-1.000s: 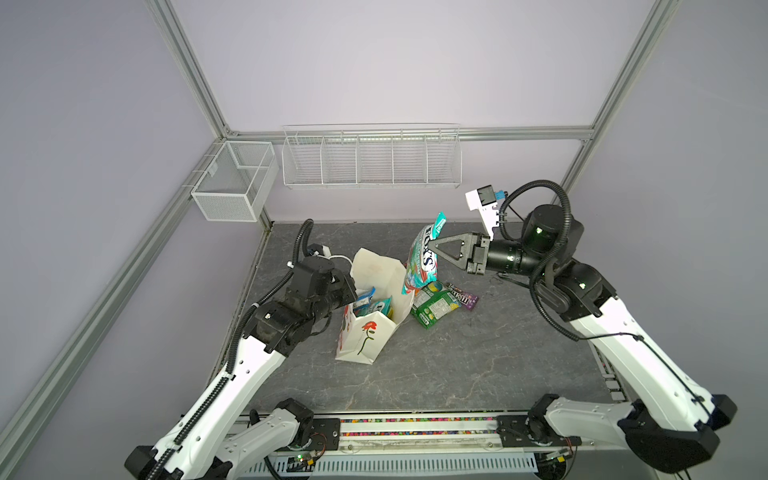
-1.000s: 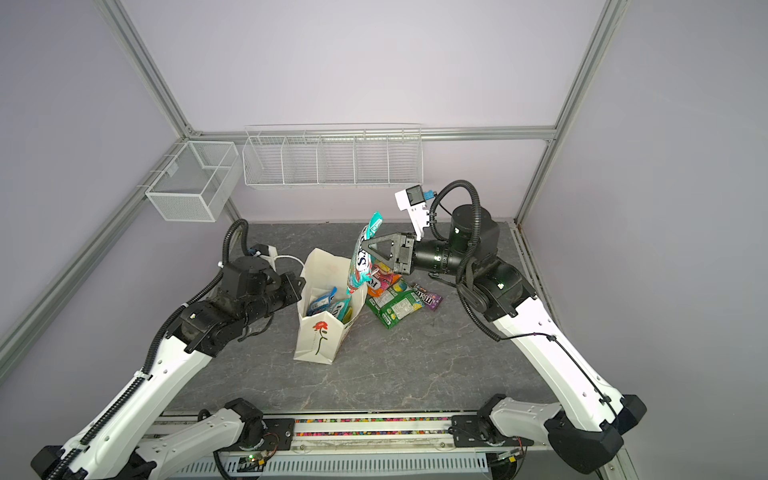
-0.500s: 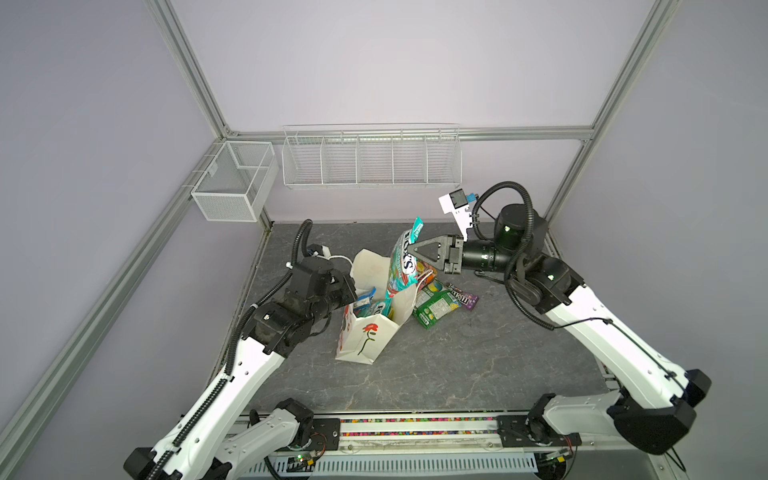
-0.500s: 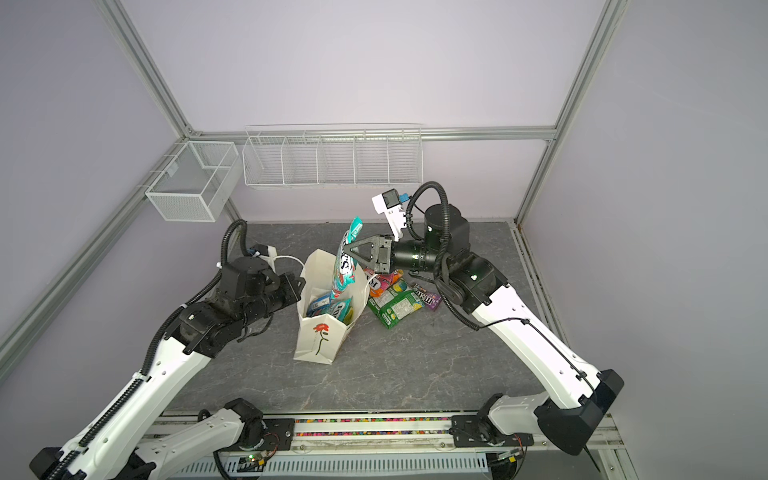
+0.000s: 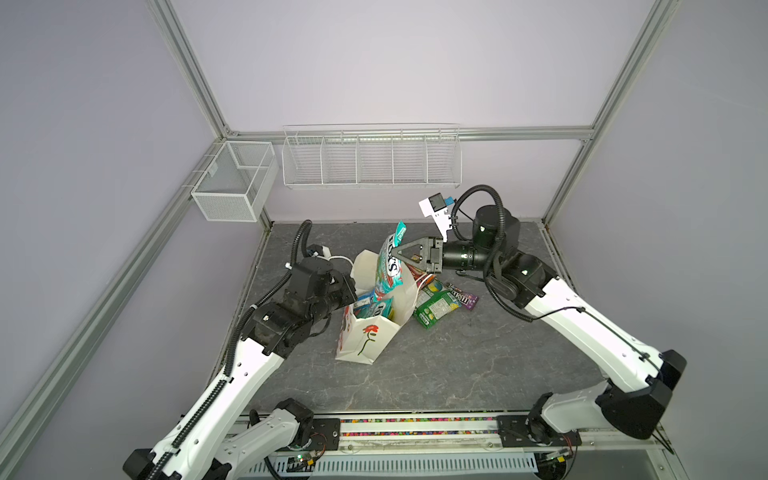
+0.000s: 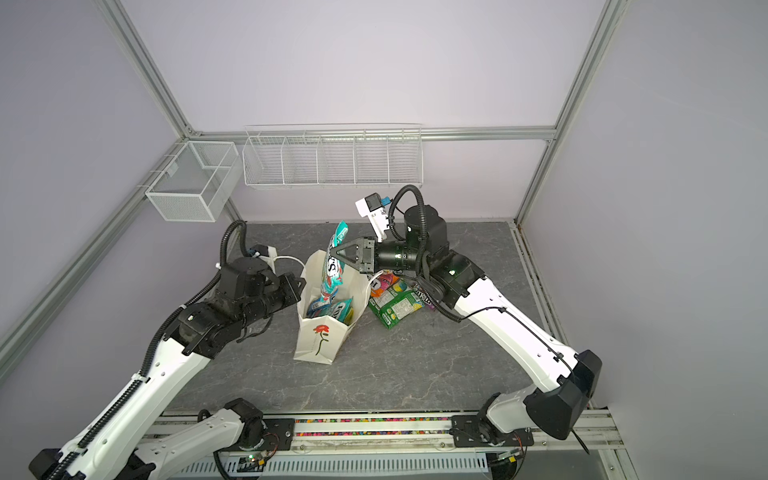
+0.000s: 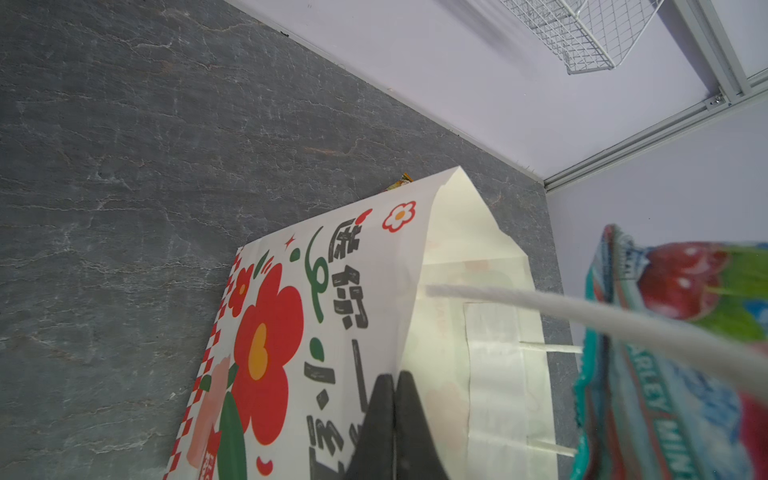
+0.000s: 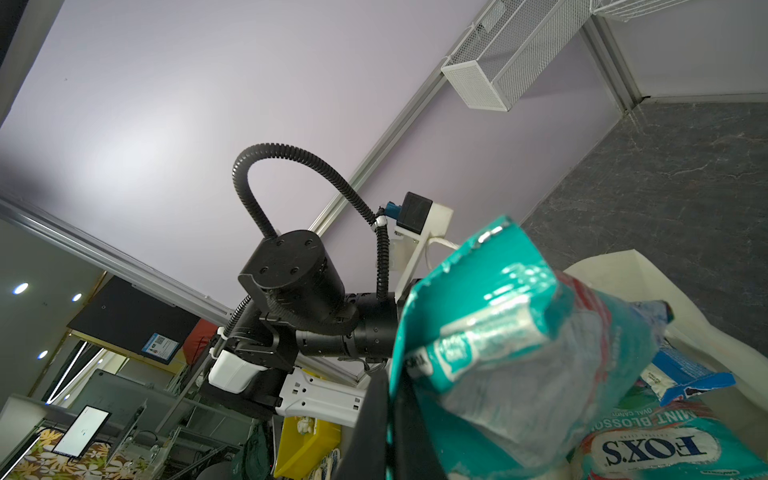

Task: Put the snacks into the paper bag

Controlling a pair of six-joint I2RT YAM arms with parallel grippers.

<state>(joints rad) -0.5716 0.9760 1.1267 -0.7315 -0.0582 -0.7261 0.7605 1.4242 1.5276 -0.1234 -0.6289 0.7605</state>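
Observation:
The white paper bag (image 5: 361, 336) (image 6: 316, 336) (image 7: 291, 316) stands open mid-table with a red flower on its front. My left gripper (image 5: 351, 286) (image 6: 300, 286) (image 7: 394, 378) is shut on the bag's left rim. My right gripper (image 5: 397, 250) (image 6: 336, 253) (image 8: 388, 395) is shut on a teal FOX'S packet (image 5: 390, 262) (image 6: 332, 266) (image 8: 519, 353). The packet hangs over the bag's mouth with its lower end inside. Another teal packet (image 5: 376, 308) (image 8: 652, 449) and a blue wrapper (image 6: 318, 306) (image 8: 681, 374) lie in the bag. Green (image 5: 436, 308), purple (image 5: 464, 296) and orange (image 6: 382, 283) snacks lie on the table to the right of it.
A white wire basket (image 5: 370, 160) hangs on the back wall and a white mesh box (image 5: 232, 183) on the left wall. The bag's cord handle (image 7: 582, 311) stretches across the left wrist view. Aluminium frame posts edge the grey table (image 5: 457, 365).
My right gripper has carried the teal packet leftward, from above the loose snacks to over the bag's mouth. The left arm and the bag have stayed put.

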